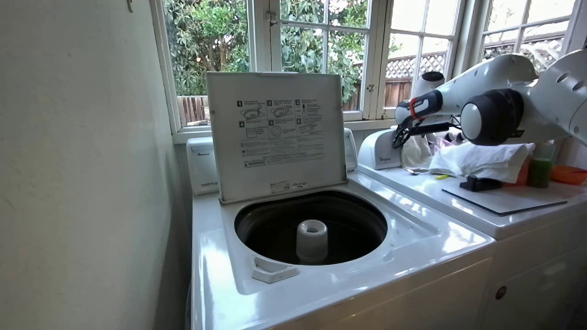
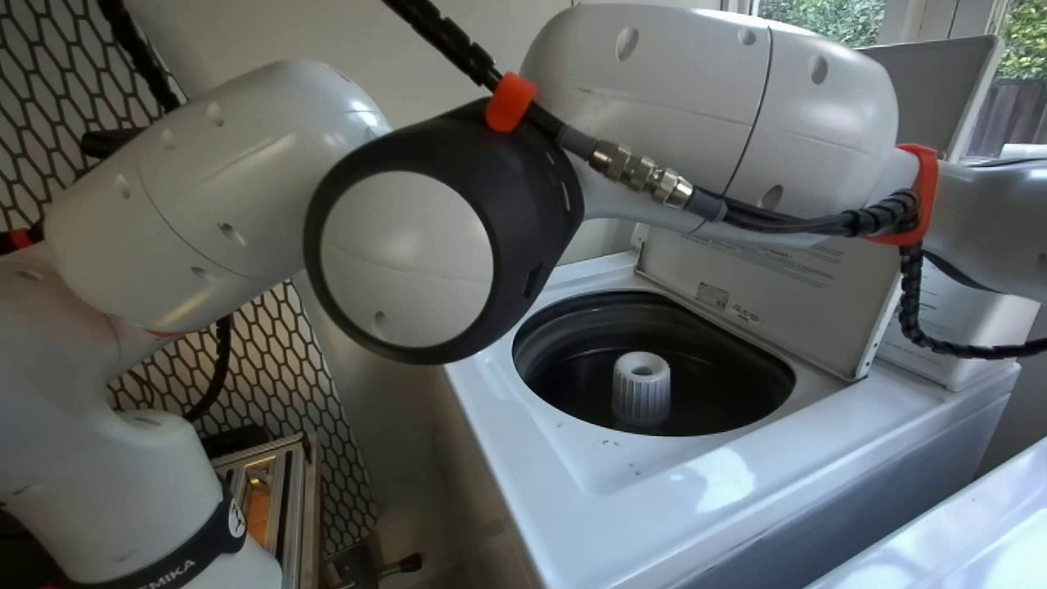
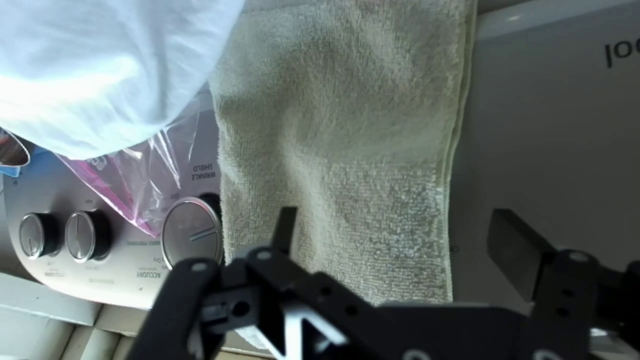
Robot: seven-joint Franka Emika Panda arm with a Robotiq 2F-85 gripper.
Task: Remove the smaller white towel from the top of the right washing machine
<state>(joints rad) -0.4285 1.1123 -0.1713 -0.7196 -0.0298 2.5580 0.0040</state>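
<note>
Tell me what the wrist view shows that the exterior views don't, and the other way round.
Only the wrist view: the WRINKLE SHIELD lettering on the control panel, and clearly, that the gripper has its jaws spread apart.

Only the exterior views: the washer with the dark round tub and raised lid, in both exterior views.

Shared by the wrist view and an exterior view: the gripper, the larger white cloth and probably the smaller towel, just a pale patch from outside.
</note>
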